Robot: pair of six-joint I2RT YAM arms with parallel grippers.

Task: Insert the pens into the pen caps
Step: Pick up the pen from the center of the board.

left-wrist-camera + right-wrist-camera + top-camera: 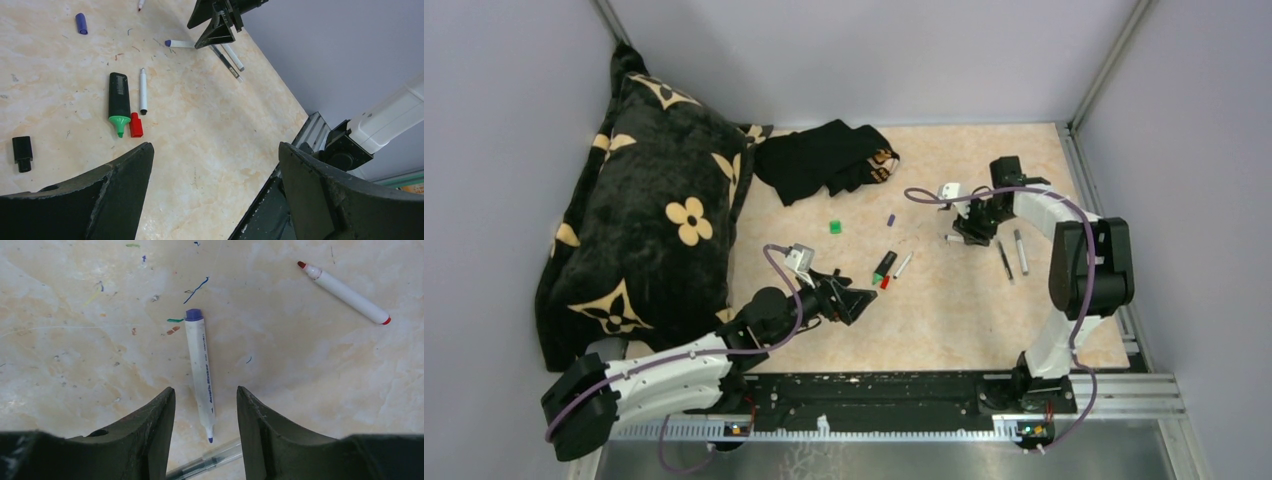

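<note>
Left to right across the marbled beige worktop [944, 330]. The left gripper [849, 300] hangs near the middle of the near edge, fingers [125, 185] spread wide and holding nothing. Just beyond it, at the centre, lie the thick black-barrelled marker with a green nib [119, 97], the small red plastic cap [135, 125] touching its nib end, and a thin white pen with a black tip [143, 91] parallel to it and just beside it. A short black cap [22, 151] sits apart toward the left edge. Farther back lie the square green cap [835, 227] and the small purple cap [891, 219]. Right of centre, the right gripper [205, 390] stands over the white-barrelled pen with a purple nib [199, 365], fingers [150, 425] spread and straddling its nib half. The pen's long axis runs straight up the gap, crosswise to the closing line, nib toward the wrist. No contact with the barrel can be seen. A red-tipped white pen [345, 292] lies well apart from it. Two more thin pens [1012, 256] lie side by side toward the right edge. Judged from this, the right arm is much the nearer to the purple-nibbed pen and needs only to close. The purple cap lies leftward, about midway between the two grippers.
</note>
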